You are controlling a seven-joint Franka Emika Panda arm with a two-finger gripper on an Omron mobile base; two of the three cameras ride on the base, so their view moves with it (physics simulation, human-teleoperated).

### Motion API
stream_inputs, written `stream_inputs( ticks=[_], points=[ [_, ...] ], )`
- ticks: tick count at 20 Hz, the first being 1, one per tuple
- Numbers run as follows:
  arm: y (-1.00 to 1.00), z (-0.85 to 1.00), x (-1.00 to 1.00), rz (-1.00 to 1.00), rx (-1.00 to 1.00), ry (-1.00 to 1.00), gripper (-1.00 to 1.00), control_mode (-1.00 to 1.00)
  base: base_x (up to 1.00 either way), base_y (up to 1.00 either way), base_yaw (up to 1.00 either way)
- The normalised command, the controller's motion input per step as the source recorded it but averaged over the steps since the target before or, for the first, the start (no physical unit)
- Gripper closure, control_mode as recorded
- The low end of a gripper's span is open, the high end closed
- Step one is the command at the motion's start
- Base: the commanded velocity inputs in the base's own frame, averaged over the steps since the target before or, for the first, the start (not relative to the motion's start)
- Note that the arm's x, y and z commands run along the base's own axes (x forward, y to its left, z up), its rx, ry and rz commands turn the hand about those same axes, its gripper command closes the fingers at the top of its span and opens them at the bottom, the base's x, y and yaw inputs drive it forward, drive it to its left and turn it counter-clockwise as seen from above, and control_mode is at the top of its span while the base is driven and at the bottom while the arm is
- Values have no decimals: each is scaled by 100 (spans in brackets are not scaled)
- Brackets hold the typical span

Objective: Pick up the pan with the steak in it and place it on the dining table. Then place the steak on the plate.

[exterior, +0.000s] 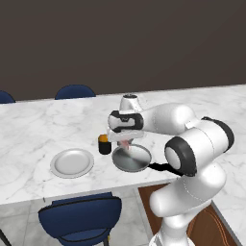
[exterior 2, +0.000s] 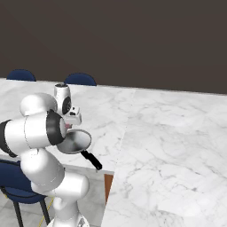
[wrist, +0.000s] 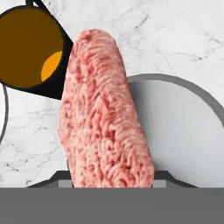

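While the pan (exterior: 131, 158) rests on the dining table (exterior: 33, 129), the gripper (exterior: 126, 142) pinches the steak (exterior: 126, 143) just above it — carry it left, past the dark cup (exterior: 104, 144), to the plate (exterior: 72, 162). Seen from the right, the pan (exterior 2: 74, 142) sits near the table's edge. Seen from the hand, the steak (wrist: 103, 113) hangs lifted — keep the grip firm.

no readable text, no labels (anywhere)
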Motion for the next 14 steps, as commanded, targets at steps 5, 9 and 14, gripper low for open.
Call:
stream_inputs(
  ticks=[5,9,14],
  points=[
    [61,13,0,1,0,0,100,-100,0,0,0],
    [58,1,0,3,0,0,100,-100,0,0,0],
    [63,0,-7,3,0,0,100,-100,0,0,0]
  ],
)
